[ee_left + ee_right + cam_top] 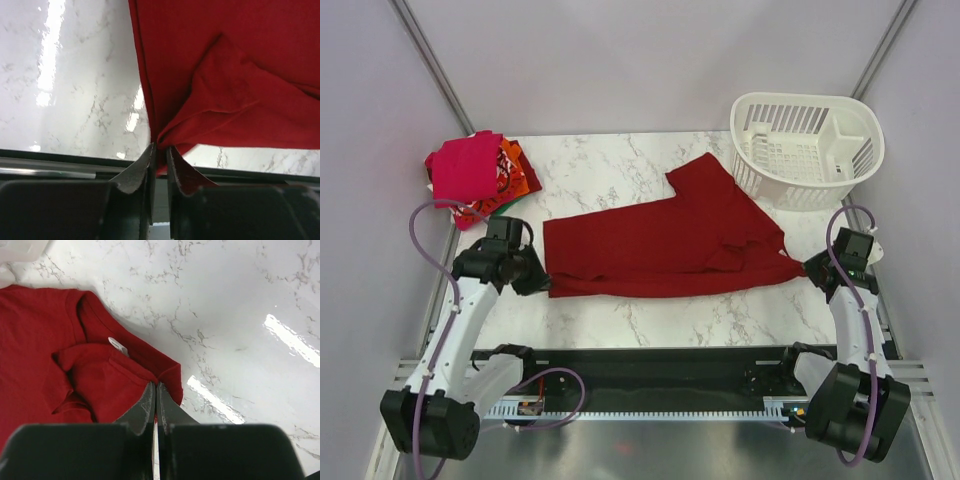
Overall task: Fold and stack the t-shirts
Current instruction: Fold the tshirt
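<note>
A plain dark red t-shirt [660,245] lies folded lengthwise across the middle of the marble table, one sleeve sticking out towards the back. My left gripper [542,283] holds its left bottom corner; in the left wrist view the left gripper [160,147] has its jaws a narrow gap apart with the red t-shirt [225,75] bunched between them. My right gripper [803,268] is shut on the collar end; in the right wrist view the right gripper [156,385] pinches the t-shirt [45,340] beside the white neck label [118,345]. A magenta-pink t-shirt [470,170] tops a pile over an orange one [515,172].
A white slotted basket [807,150] stands at the back right, close to the shirt's sleeve. The pile of shirts sits at the back left corner. Grey walls close in the table's sides. A black rail [650,370] runs along the near edge.
</note>
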You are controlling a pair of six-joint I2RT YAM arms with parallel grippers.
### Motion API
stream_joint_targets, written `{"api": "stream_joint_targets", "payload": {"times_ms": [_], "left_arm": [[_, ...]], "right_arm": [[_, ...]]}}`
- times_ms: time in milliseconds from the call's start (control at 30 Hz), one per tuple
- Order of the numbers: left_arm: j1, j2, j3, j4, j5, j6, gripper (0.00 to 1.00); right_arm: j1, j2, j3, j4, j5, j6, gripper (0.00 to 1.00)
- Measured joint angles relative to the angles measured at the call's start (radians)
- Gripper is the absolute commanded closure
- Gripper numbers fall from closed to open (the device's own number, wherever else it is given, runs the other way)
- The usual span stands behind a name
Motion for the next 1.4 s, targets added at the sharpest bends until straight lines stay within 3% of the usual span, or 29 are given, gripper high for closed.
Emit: {"api": "stream_joint_targets", "payload": {"times_ms": [33,100,133,167,233,467,667,767,867,1067,1233,1400], "left_arm": [[0.000,-0.023,-0.006,-0.012,0.017,0.000,0.69],[0.000,-0.074,-0.027,-0.034,0.054,0.001,0.60],[0.000,-0.111,-0.045,-0.059,0.079,0.000,0.50],[0.000,-0.134,-0.050,-0.076,0.091,0.003,0.48],[0.000,-0.185,-0.055,-0.116,0.106,0.000,0.46],[0.000,-0.281,-0.023,-0.161,0.126,0.000,0.52],[-0.030,-0.161,-0.074,0.002,0.172,-0.003,0.57],[-0.152,-0.028,-0.075,0.095,0.144,-0.003,0.56],[-0.328,0.136,-0.042,0.142,0.065,-0.002,0.53],[-0.562,0.396,0.026,0.210,-0.115,-0.002,0.44],[-0.669,0.561,0.098,0.234,-0.244,-0.001,0.44],[-0.696,0.687,0.162,0.251,-0.338,0.002,0.46]], "right_arm": [[0.000,0.000,-0.002,-0.003,-0.002,0.000,0.92],[0.000,-0.003,-0.006,-0.006,-0.009,0.002,0.70],[0.000,-0.014,-0.013,-0.007,-0.013,-0.003,0.24],[0.000,-0.022,-0.016,-0.007,-0.016,0.002,0.15],[0.000,-0.049,-0.021,-0.014,-0.017,-0.002,0.07],[0.043,-0.095,-0.016,0.008,-0.090,-0.006,0.11],[0.364,-0.034,0.105,0.042,-0.042,-0.012,0.14],[0.446,0.023,0.127,0.079,-0.023,-0.013,0.16],[0.472,0.060,0.118,0.089,-0.004,-0.011,0.16],[0.508,0.089,0.098,0.115,0.013,-0.011,0.17],[0.524,0.103,0.073,0.153,0.014,-0.011,0.16],[0.526,0.107,0.035,0.184,0.013,-0.011,0.16]]}}
